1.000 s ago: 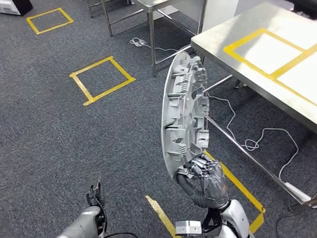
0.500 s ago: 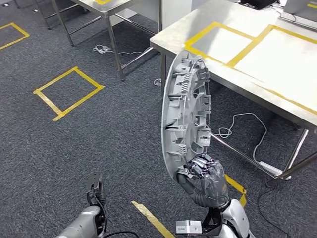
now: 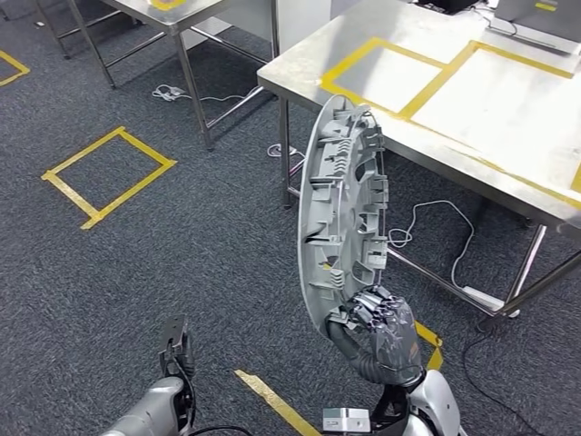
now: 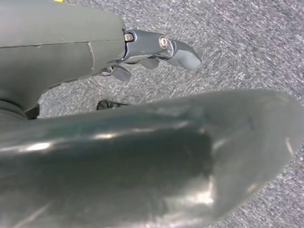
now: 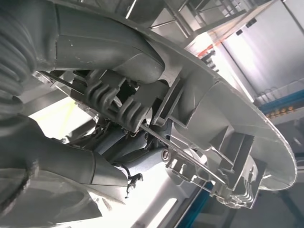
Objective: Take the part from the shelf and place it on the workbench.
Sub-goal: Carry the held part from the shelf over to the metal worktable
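Carpet point(image 3: 172, 254) in head view: dark grey, marked with yellow tape squares point(image 3: 106, 175) and a loose tape strip point(image 3: 274, 400) near the robot. Steel workbench point(image 3: 309, 68) ahead on the right, its top marked with yellow tape rectangles; white cables point(image 3: 438, 222) trail on the floor under it. Second steel table point(image 3: 172, 18) further back on the left. Right hand point(image 3: 380, 331) grips the wheel cover point(image 3: 339, 213) by its lower rim, cover upright and edge-on, ribbed back side facing right, in the air in front of the workbench, apart from it. Left arm point(image 3: 154, 409) low at the bottom edge.

Left wrist view: left hand point(image 4: 157, 47) over the carpet, fingers extended, nothing in it.

Right wrist view: thumb and fingers point(image 5: 107, 47) clamped on the cover's ribbed inner rim; bright room and table frames behind, blurred.
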`<action>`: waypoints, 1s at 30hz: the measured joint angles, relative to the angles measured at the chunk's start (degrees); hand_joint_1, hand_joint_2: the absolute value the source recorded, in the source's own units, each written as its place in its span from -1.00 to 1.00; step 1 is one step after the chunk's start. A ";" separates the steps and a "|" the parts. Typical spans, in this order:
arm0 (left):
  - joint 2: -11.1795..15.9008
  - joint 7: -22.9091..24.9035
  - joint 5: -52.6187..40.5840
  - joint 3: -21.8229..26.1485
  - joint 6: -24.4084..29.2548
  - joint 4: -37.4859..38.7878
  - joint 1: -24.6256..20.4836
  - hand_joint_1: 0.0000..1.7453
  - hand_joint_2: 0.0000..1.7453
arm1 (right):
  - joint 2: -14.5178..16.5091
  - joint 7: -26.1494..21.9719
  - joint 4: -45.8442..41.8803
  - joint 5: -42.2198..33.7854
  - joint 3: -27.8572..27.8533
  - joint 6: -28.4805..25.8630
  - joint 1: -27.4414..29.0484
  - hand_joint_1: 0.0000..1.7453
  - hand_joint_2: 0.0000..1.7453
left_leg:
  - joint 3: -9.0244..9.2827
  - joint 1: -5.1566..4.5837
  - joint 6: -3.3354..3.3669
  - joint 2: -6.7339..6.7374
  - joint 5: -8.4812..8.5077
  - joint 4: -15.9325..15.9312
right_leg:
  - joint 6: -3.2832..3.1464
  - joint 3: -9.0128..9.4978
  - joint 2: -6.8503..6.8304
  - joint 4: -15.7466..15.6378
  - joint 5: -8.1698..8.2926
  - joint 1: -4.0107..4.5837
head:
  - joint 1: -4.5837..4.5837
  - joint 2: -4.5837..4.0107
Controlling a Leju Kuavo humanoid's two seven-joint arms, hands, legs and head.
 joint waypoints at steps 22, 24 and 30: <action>0.39 0.01 -0.54 -0.11 0.40 0.21 0.23 -1.00 -1.00 | -0.09 0.32 0.82 -0.83 -0.85 -0.34 1.02 1.00 1.00 | -2.14 -0.98 1.92 -0.74 4.59 -3.04 | -2.09 6.36 1.24 4.53 -11.13 0.42 | 0.08 0.00; 0.27 -0.02 -0.53 -0.13 0.38 0.26 0.84 -1.00 -1.00 | -0.26 0.46 1.15 -0.94 -0.87 -0.35 1.16 1.00 1.00 | -0.64 -0.91 1.83 -0.70 3.72 -3.42 | -2.29 1.62 1.26 11.48 -11.93 0.66 | 0.12 0.00; 0.53 0.03 -0.67 -0.13 0.43 0.39 1.41 -1.00 -1.00 | -0.58 0.60 1.84 -1.50 -0.83 -0.28 1.59 1.00 1.00 | 1.52 -0.59 -0.05 -0.76 0.71 -2.33 | 1.31 -0.90 -1.74 2.78 1.16 -0.32 | 0.78 0.00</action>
